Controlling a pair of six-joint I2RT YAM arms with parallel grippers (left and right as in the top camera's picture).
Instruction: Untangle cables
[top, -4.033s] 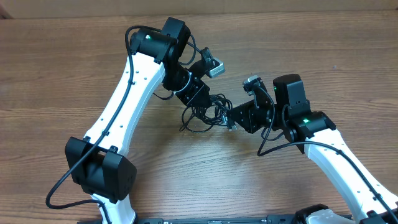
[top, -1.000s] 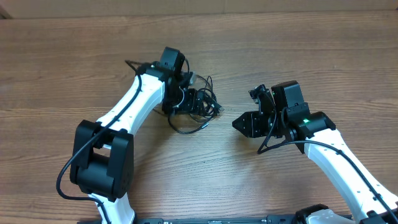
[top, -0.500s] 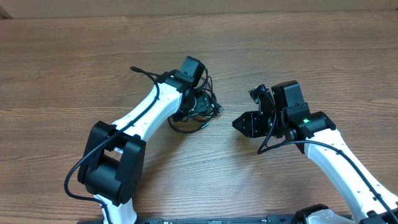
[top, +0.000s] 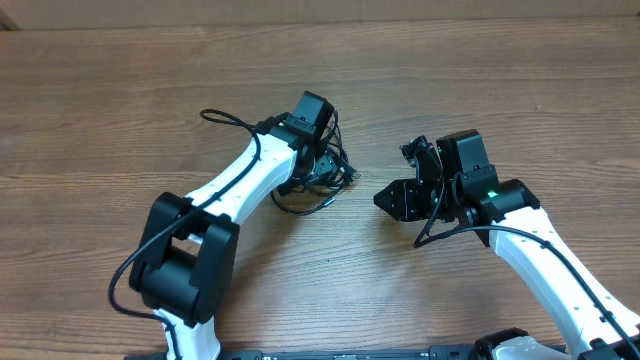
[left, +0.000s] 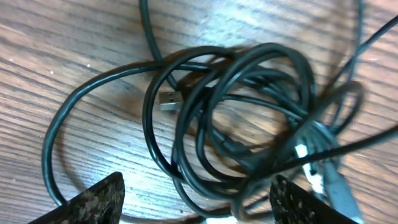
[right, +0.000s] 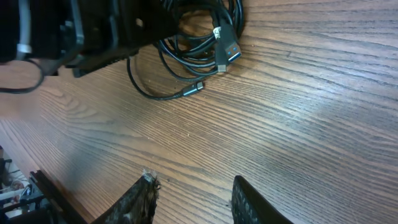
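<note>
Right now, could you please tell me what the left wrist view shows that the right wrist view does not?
Only the left wrist view: a close look at how the loops of the cables cross one another, with the left end effector open astride them. Only the right wrist view: the left arm over the coil, a broad stretch of bare wood, and the right end effector open with nothing between its fingers. Both: the tangled cables with silvery plug ends lying on the wooden table.
</note>
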